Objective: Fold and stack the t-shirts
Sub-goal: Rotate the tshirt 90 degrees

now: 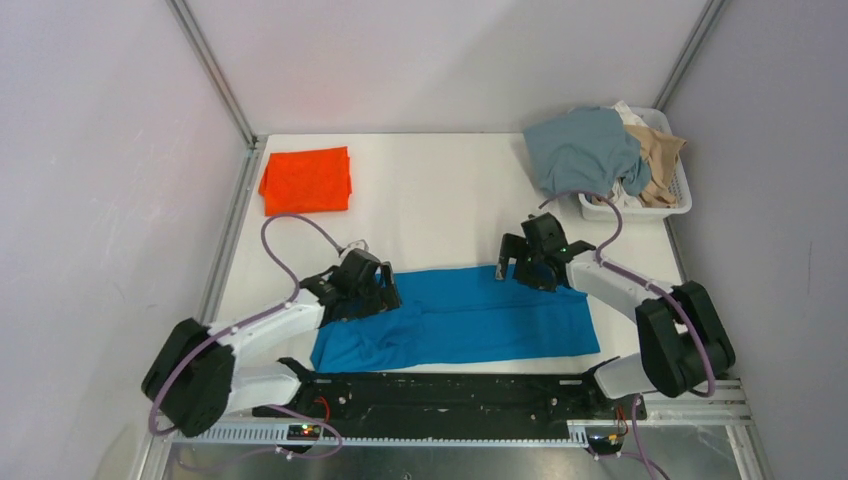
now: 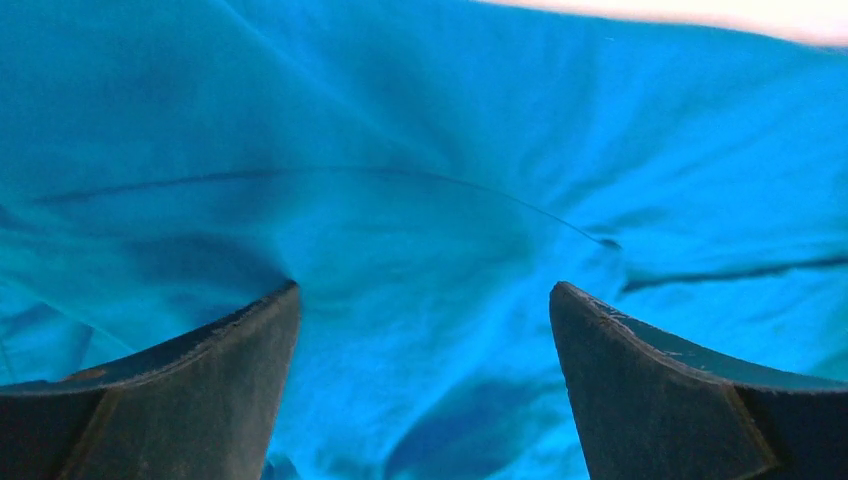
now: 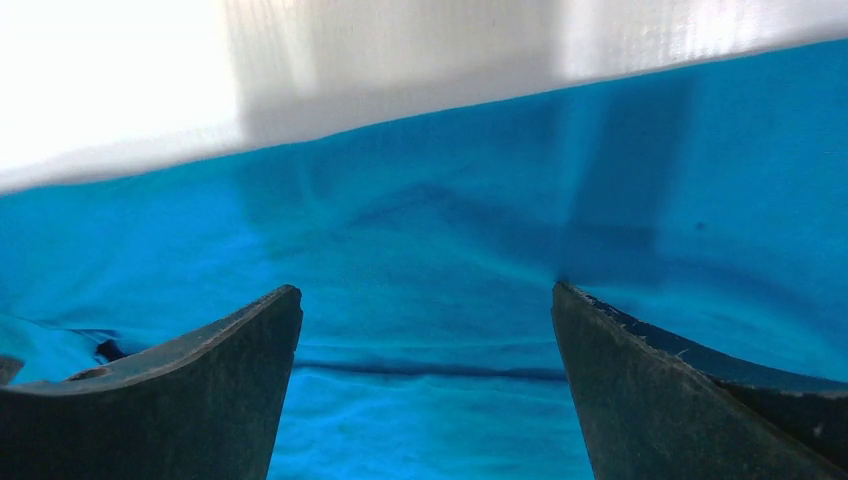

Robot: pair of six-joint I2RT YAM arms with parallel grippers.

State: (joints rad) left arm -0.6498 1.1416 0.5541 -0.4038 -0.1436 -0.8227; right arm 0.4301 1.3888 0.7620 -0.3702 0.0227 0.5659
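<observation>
A royal blue t-shirt [image 1: 470, 318] lies as a long folded strip across the near part of the table. My left gripper [image 1: 365, 290] is open just over its left part, with wrinkled blue cloth [image 2: 420, 250] between the spread fingers. My right gripper [image 1: 528, 262] is open over the shirt's far edge on the right, where blue cloth [image 3: 430, 300] and a fold line show between its fingers. A folded orange-red t-shirt [image 1: 306, 180] lies at the far left. A grey-blue t-shirt [image 1: 582, 150] and a tan one [image 1: 660, 155] hang from the basket.
A white slotted basket [image 1: 640, 208] stands at the far right corner. Metal frame posts and grey walls close the table on the left, right and back. The black arm-base rail [image 1: 440, 392] runs along the near edge.
</observation>
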